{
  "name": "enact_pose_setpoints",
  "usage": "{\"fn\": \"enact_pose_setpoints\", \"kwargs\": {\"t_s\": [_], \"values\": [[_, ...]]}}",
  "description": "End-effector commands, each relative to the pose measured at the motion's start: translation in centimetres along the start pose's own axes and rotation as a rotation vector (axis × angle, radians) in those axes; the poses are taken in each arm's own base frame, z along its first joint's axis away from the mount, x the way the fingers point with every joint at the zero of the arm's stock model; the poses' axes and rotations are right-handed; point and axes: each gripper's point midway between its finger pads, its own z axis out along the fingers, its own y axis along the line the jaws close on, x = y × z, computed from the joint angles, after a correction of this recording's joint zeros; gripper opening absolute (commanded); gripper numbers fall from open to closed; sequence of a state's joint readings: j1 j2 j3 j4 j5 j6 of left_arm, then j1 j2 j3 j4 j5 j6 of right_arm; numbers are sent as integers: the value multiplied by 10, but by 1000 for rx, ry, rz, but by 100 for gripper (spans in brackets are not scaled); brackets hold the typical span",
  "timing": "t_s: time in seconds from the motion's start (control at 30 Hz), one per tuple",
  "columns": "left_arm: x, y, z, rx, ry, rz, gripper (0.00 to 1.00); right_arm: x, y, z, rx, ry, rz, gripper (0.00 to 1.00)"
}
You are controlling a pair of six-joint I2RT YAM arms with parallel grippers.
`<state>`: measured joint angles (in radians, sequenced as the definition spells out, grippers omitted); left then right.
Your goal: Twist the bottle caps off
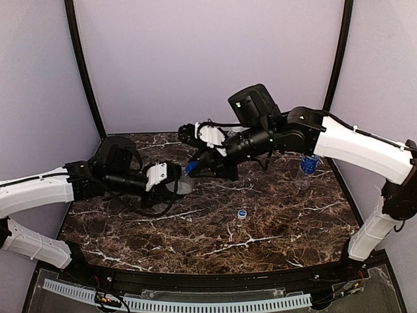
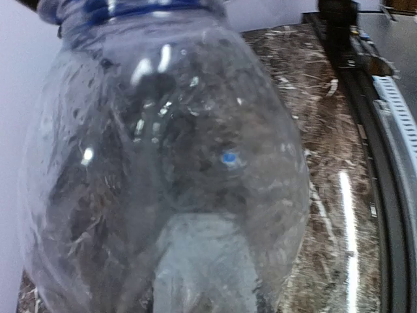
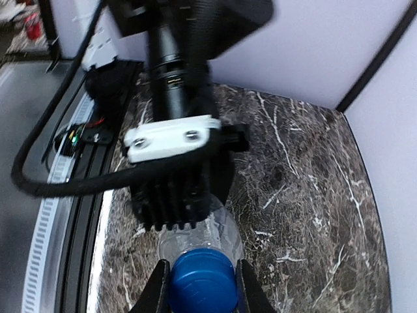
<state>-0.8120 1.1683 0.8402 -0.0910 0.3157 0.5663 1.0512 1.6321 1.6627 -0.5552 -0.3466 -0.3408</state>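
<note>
grasping a clear bottle (image 1: 184, 186) around its body with the left gripper (image 1: 174, 183), fingers clenched on it. held left of the table's middle, neck tipped toward the right arm; cannot tell whether the base touches the marble table (image 1: 195, 241). pinched onto the dark blue cap (image 3: 202, 277) at that bottle's mouth: the right gripper (image 3: 202, 290), a finger (image 3: 156, 293) tight against either side, cap on the neck. left wrist view filled almost wholly by the bottle's curved wall, with a blue ring (image 2: 124, 10) at the neck.

both wrists nose to nose over the bottle, very little gap between them. right forearm reaching across the back half of the table from the right side.

open marble in front: a broad stretch from the grippers down to the black rim (image 1: 215, 279) at the near edge, broken only by a loose pale blue-and-white cap (image 1: 242, 213) lying flat, right of centre and well apart from both grippers. a second bottle (image 1: 309, 164) with a blue label upright near the table's right edge, under the right arm and close to the purple side wall (image 1: 384, 78). back edge tight against the rear wall (image 1: 208, 65), with black posts (image 1: 85, 72) in both back corners. left arm low along the left edge. past the near rim, a white slotted rail (image 1: 195, 303).
</note>
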Motion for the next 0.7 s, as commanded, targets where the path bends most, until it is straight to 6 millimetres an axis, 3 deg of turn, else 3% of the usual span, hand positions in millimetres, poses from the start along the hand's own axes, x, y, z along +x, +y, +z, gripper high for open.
{"fn": "enact_pose_setpoints", "kwargs": {"t_s": [0.0, 0.2, 0.37, 0.47, 0.53, 0.6, 0.67], "values": [[-8, -75, -20, 420, -50, -20, 25, 10, 84, 1, -260, -13, -518, 0], [-9, -80, -25, 449, -60, 12, 25, 42, 86, 15, -212, 146, -887, 0], [-7, -80, -26, 450, -52, 23, 24, 45, 68, 20, -85, 205, -1047, 0], [-6, -74, -22, 402, -50, 3, 24, 25, 59, 16, 51, 108, -1008, 45], [-3, -66, -19, 348, -36, -5, 24, 10, 53, 9, 113, 51, -902, 63], [1, -55, -14, 277, -23, -13, 24, -6, 43, -2, 190, -11, -778, 97], [3, -40, -9, 189, -14, -20, 24, -18, 36, -16, 214, -72, -651, 99]]}}
